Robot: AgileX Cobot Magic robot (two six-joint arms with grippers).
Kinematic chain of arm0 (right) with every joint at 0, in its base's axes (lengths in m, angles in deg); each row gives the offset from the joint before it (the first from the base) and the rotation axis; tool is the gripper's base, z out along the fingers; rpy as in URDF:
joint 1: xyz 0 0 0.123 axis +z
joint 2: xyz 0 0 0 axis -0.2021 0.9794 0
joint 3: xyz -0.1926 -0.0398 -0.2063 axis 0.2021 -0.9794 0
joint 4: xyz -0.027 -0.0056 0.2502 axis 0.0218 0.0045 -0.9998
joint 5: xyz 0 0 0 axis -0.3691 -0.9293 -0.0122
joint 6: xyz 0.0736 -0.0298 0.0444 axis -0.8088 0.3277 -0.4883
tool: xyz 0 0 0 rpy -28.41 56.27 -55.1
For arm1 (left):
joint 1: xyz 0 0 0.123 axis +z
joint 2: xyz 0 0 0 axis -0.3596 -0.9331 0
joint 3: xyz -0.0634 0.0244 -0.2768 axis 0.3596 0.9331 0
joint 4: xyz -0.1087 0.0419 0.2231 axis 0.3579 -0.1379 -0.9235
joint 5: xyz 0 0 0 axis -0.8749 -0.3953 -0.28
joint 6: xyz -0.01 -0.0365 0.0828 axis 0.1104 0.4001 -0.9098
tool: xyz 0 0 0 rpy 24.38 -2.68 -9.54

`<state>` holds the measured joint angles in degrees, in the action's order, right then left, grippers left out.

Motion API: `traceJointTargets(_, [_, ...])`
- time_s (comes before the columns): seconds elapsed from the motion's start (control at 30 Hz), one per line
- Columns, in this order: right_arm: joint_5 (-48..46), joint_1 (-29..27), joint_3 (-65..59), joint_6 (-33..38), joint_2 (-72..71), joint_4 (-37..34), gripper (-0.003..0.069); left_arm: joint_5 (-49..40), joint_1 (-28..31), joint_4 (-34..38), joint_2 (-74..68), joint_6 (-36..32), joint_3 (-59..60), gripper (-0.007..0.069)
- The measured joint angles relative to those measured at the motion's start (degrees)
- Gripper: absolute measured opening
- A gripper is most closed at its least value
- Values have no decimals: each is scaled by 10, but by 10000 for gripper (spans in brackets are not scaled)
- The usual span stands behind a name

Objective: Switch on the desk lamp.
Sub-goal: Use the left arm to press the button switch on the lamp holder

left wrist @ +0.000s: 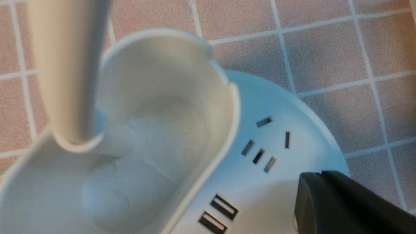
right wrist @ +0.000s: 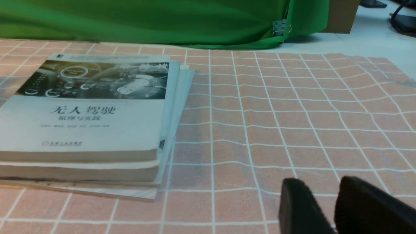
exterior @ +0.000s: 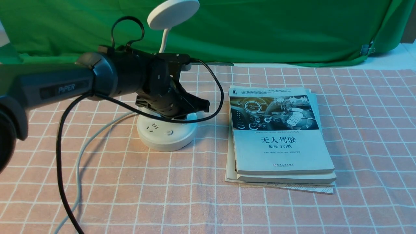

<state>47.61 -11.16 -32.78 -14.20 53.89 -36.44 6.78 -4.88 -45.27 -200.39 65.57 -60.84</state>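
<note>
**Item 1. Desk lamp [exterior: 166, 136], smooth white plastic.**
- Flat round disc head [exterior: 173, 13] on a thin curved neck [exterior: 164, 40].
- Oval open-topped pen cup [left wrist: 182, 97] with a notched rim.
- Low round base [left wrist: 292, 107] with slotted sockets [left wrist: 260, 152], two rectangular ports [left wrist: 219, 213] and a round button [exterior: 168, 132].
- A grey rubbery cord [exterior: 97, 136] trails off it.
- Position: stands on the worktop directly under the left jaws, with the cup just beside them and the button nearer the robot than their tips.

**Item 2. Left jaws, matt black, on a dark grey arm [exterior: 48, 87].**
- The fingers [left wrist: 351, 204] are pressed together with only a fine seam between them and grip nothing.
- They hang over the outer part of the base. Whether they touch it cannot be told.
- A glossy black cable [exterior: 60, 162] loops past them.

**Item 3. Right jaws, matt black.**
- The fingers [right wrist: 302, 208] have rounded tips and stand slightly apart, with a sliver of cloth showing between them. They are empty.
- The lamp does not show in this arm's view.

**Item 4. Stack of grey-white paperback books [exterior: 279, 149].**
- The top cover is glossy and printed, and the page edges are rough.
- Position: lies flat to the right of the left jaws, near the base, and ahead of the right jaws toward their left.

**Item 5. Pink woven cloth with a white grid [exterior: 357, 146].**
- It covers the worktop and is slightly rippled.

**Item 6. Green draped fabric backdrop [exterior: 276, 29].**
- Position: beyond both jaws.
</note>
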Motion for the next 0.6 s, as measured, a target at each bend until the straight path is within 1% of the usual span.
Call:
traceJointTargets(0.3, [0, 0, 0, 0, 0, 0, 239, -6, 0, 9, 5, -12, 0, 21])
traceJointTargets(0.5, [1, 0, 0, 0, 0, 0, 239, -24, 0, 51, -2, -45, 0, 21])
traceJointTargets(0.6, [1, 0, 0, 0, 0, 0, 239, -23, 0, 57, -8, -52, 0, 21])
